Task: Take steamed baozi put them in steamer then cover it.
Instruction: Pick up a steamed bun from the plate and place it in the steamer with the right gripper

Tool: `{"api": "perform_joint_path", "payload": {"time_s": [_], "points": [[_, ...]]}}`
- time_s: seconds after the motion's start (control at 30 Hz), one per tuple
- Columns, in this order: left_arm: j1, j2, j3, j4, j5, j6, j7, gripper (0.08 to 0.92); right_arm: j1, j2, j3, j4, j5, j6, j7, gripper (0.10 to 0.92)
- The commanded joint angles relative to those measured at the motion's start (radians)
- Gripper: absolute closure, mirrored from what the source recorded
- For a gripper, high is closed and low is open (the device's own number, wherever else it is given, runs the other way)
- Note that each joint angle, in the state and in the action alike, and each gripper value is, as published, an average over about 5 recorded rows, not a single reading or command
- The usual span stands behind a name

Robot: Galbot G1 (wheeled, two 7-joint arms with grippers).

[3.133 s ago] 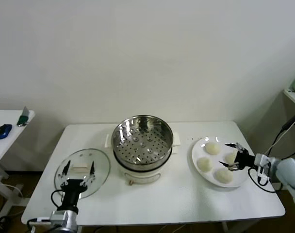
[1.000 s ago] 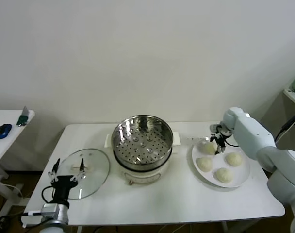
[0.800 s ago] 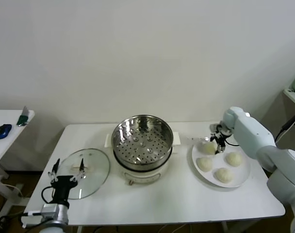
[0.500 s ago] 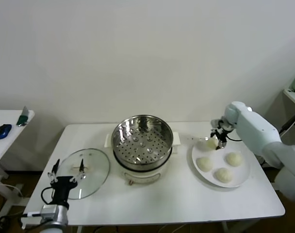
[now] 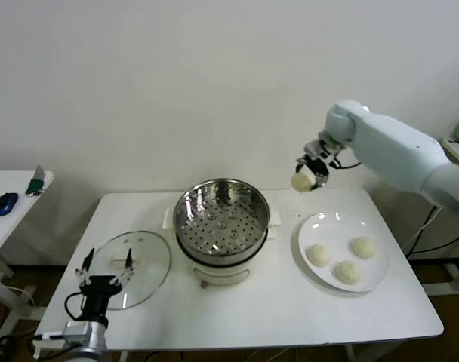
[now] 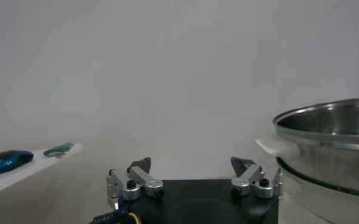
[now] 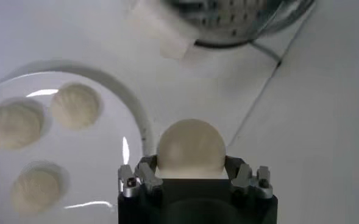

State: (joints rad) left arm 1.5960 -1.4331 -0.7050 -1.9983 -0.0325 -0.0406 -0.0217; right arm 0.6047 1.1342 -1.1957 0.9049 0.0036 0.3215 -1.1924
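Note:
My right gripper [image 5: 308, 172] is raised above the table between the steamer [image 5: 221, 221] and the white plate [image 5: 323, 224], shut on one steamed baozi [image 5: 301, 181]. In the right wrist view that cream bun [image 7: 190, 148] fills the gap between the fingers. Three more baozi [image 5: 318, 255] [image 5: 363, 246] [image 5: 348, 271] lie on the plate. The steamer stands open with its perforated tray [image 5: 223, 223] bare. The glass cover [image 5: 141, 254] lies flat on the table to its left. My left gripper [image 5: 103, 266] hovers open at the cover's near edge, holding nothing.
A side table [image 5: 4, 215] at the far left carries a blue mouse [image 5: 4, 204] and a small green object [image 5: 36, 184]. A shelf edge [image 5: 457, 148] shows at the far right. The wall rises close behind the table.
My right gripper closed on the plate's far-left baozi, lifted it off and carried it up and left toward the steamer. The left arm stayed put.

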Motion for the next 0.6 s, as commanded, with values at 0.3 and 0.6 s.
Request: {"api": "perform_joint_path", "payload": {"time_s": [0.3, 0.6], "points": [[0.026, 0.021, -0.007, -0.008, -0.023, -0.009, 0.0, 0.177, -0.017, 0.348, 0.003, 0.042, -0.311, 0.273, 0.036, 0.304], [0.028, 0.03, -0.003, -0.022, -0.03, -0.003, -0.001, 0.177, -0.162, 0.41, 0.048, -0.044, -0.475, 0.322, 0.062, 0.304]]}}
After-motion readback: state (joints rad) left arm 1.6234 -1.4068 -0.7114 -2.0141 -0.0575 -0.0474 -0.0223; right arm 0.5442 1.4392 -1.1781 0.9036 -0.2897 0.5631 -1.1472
